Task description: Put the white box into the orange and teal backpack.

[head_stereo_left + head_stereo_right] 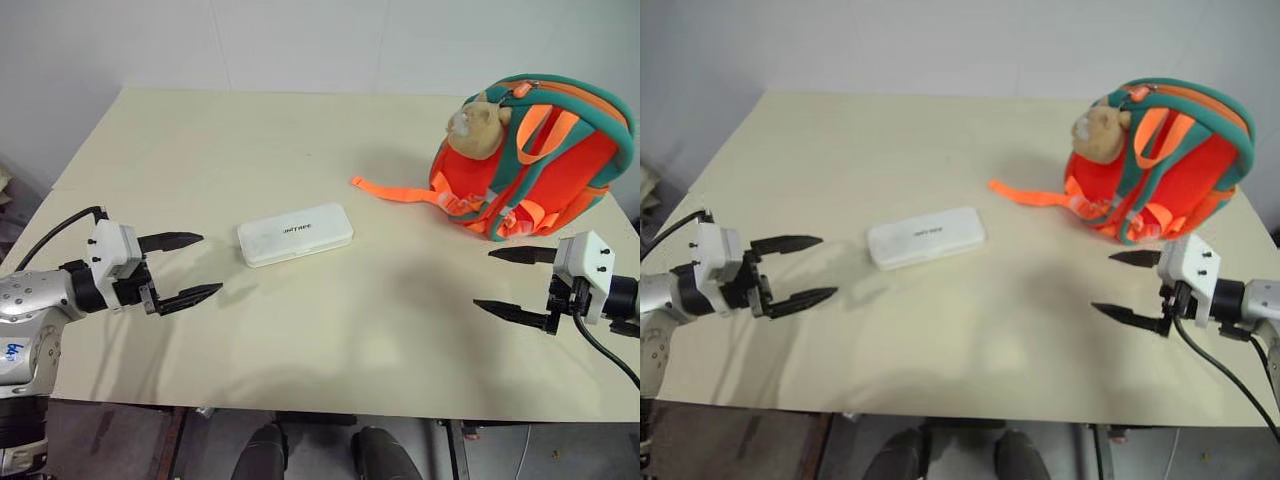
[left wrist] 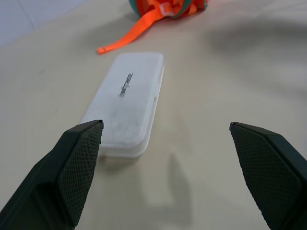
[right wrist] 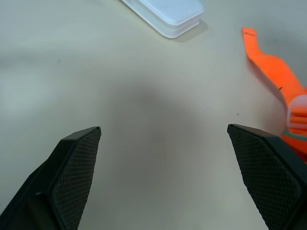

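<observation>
The white box [image 1: 295, 234] lies flat on the cream table [image 1: 200, 140], near its middle, lid up with small dark lettering. The orange and teal backpack [image 1: 545, 165] stands at the back right, a tan plush toy [image 1: 478, 127] on it and an orange strap [image 1: 395, 190] trailing toward the box. My left gripper [image 1: 196, 266] hovers open just left of the box, pointing at it, nothing between its fingers. In the left wrist view the box [image 2: 127, 98] sits just beyond the fingertips [image 2: 81, 158]. My right gripper [image 1: 505, 280] is open and empty in front of the backpack.
The table's front edge [image 1: 300, 408] runs well nearer to me than both grippers. A pale wall stands behind the far edge. Bare tabletop spreads between the box and the right gripper. Dark cables trail from both wrists.
</observation>
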Robot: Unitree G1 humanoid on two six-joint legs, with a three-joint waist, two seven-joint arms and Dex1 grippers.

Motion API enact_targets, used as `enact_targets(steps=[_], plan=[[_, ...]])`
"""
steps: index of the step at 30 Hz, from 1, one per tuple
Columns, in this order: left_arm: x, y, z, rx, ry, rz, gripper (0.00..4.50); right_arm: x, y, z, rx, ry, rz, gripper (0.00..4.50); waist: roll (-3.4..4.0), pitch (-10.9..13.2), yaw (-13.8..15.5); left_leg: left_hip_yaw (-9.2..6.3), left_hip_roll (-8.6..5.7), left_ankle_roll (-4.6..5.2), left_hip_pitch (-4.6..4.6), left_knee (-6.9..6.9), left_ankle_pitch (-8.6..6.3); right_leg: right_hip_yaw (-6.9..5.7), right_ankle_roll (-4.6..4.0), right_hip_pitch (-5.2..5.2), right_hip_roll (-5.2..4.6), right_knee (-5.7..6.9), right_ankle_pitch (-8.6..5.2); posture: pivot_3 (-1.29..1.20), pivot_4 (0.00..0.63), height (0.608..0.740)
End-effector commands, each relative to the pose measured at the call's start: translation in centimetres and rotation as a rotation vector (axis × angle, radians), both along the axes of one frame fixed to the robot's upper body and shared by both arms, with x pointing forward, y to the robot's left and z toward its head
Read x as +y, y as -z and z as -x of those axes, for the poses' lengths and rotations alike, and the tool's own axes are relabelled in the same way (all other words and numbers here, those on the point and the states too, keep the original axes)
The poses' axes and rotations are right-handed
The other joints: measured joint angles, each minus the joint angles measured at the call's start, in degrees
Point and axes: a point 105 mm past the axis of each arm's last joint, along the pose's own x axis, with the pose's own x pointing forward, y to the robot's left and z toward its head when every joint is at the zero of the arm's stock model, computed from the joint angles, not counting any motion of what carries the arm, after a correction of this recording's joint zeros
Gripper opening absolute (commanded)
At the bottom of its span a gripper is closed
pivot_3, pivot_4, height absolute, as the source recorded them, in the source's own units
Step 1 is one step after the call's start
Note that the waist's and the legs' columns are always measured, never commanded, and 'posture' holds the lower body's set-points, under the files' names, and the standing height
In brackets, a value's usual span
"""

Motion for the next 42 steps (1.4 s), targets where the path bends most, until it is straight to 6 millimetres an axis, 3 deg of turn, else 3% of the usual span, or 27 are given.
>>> enact_targets(steps=[1, 6, 8, 10, 13, 18, 20, 23, 26, 31, 42], plan=[[-0.6, -0.8, 0.1, -0.028, 0.024, 0.014, 4.5, -0.1, -1.5, 0.0, -0.048, -0.008, 0.006, 4.48, 0.0, 0.0, -0.1, 0.0, 0.01, 0.0, 0.0, 0.0, 0.0, 0.0, -0.01, -0.01, 0.01, 0.0, 0.01, 0.0, 0.15, 0.74], [-1.0, -0.6, 0.1, -0.027, 0.022, 0.027, 4.5, 0.2, -0.8, -1.4, -0.062, -0.002, -0.025, 4.48, -0.01, 0.0, -0.1, 0.0, 0.06, -0.01, 0.0, 0.01, 0.01, 0.0, -0.01, -0.01, 0.02, 0.0, 0.01, 0.0, 0.15, 0.74], [-0.5, -0.6, -0.1, -0.04, -0.01, 0.013, 4.5, 1.7, -0.5, -2.5, -0.067, -0.033, -0.057, 4.48, -0.01, 0.0, -0.2, 0.0, 0.07, -0.01, 0.0, 0.02, 0.01, 0.0, -0.01, -0.02, 0.02, 0.01, 0.01, 0.0, 0.15, 0.74], [0.2, -1.1, -0.6, -0.065, -0.06, 0.026, 4.12, 3.2, -0.4, -3.5, -0.075, -0.057, -0.093, 4.31, -0.01, 0.0, -0.4, 0.0, 0.09, -0.03, 0.01, 0.03, 0.02, 0.0, -0.03, -0.05, 0.03, 0.05, 0.02, 0.0, 0.15, 0.74], [1.2, -1.3, -0.9, -0.07, -0.119, 0.018, 3.33, 5.5, 0.1, -4.9, -0.08, -0.088, -0.115, 3.56, -0.01, 0.0, -0.5, -0.03, 0.12, -0.06, -0.01, 0.02, 0.04, -0.01, -0.03, -0.08, 0.05, 0.07, 0.02, 0.0, 0.15, 0.74], [2.9, -1.1, -2.3, -0.056, -0.26, 0.033, 1.74, 8.6, 0.7, -7.5, -0.086, -0.088, -0.151, 1.78, -0.01, 0.0, -0.9, -0.03, 0.08, -0.06, -0.02, -0.01, 0.04, -0.01, -0.03, -0.12, 0.0, 0.07, 0.02, 0.0, 0.15, 0.74], [4.0, -0.1, -3.3, -0.002, -0.371, 0.048, 1.11, 10.4, 0.8, -8.9, -0.078, -0.099, -0.173, 1.1, -0.01, 0.0, -1.2, -0.05, 0.08, -0.06, -0.03, 0.0, 0.04, -0.04, -0.03, -0.12, 0.01, 0.07, 0.02, 0.0, 0.15, 0.74], [3.1, 2.0, -3.2, 0.078, -0.397, 0.078, 0.15, 11.8, 0.5, -11.2, -0.104, -0.094, -0.182, 0.05, 0.0, 0.0, -1.6, -0.07, 0.07, -0.09, 0.01, 0.02, 0.1, 0.0, -0.03, -0.18, 0.01, 0.25, 0.02, 0.0, 0.15, 0.74], [2.6, 3.7, -3.4, 0.119, -0.463, 0.092, 0.04, 12.8, 0.3, -12.8, -0.098, -0.083, -0.206, 0.01, 0.0, 0.0, -1.7, -0.06, 0.06, -0.19, 0.0, 0.01, 0.16, 0.03, -0.03, -0.22, -0.02, 0.3, 0.02, 0.0, 0.15, 0.74], [2.2, 5.3, -3.9, 0.151, -0.591, 0.112, 0.04, 14.4, 2.2, -14.8, -0.103, -0.046, -0.117, 0.01, -0.02, 0.0, -1.7, -0.06, 0.13, -0.33, -0.01, 0.02, 0.24, -0.09, -0.03, -0.27, 0.02, 0.43, 0.02, 0.0, 0.15, 0.74], [0.2, 5.6, -4.8, 0.155, -0.599, 0.122, 0.04, 18.9, 2.6, -16.7, -0.116, 0.012, -0.122, 0.01, -0.02, 0.0, -3.1, -0.1, 0.05, -0.37, 0.05, 0.12, 0.4, -0.1, -0.03, -0.31, 0.04, 0.86, 0.02, 0.0, 0.15, 0.74]])
